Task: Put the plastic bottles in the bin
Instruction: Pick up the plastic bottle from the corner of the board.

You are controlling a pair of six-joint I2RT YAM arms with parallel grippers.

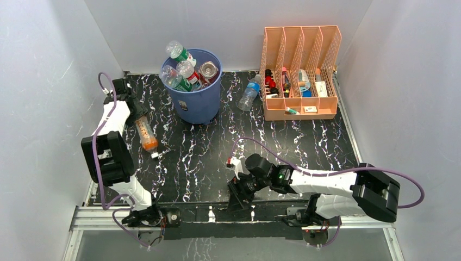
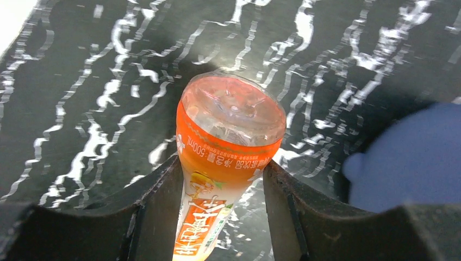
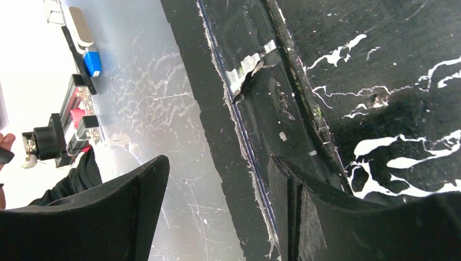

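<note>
An orange bottle with a white cap sits in my left gripper, left of the blue bin. In the left wrist view both fingers press the orange bottle near its clear base, so the left gripper is shut on it; the bin is a blue blur at the right. Several bottles stick out of the bin. A clear bottle with a blue label lies between the bin and the organizer. My right gripper is open and empty at the table's near edge.
A peach file organizer holding small bottles and tubes stands at the back right. White walls close in the table on three sides. A metal rail runs along the front edge between the arm bases.
</note>
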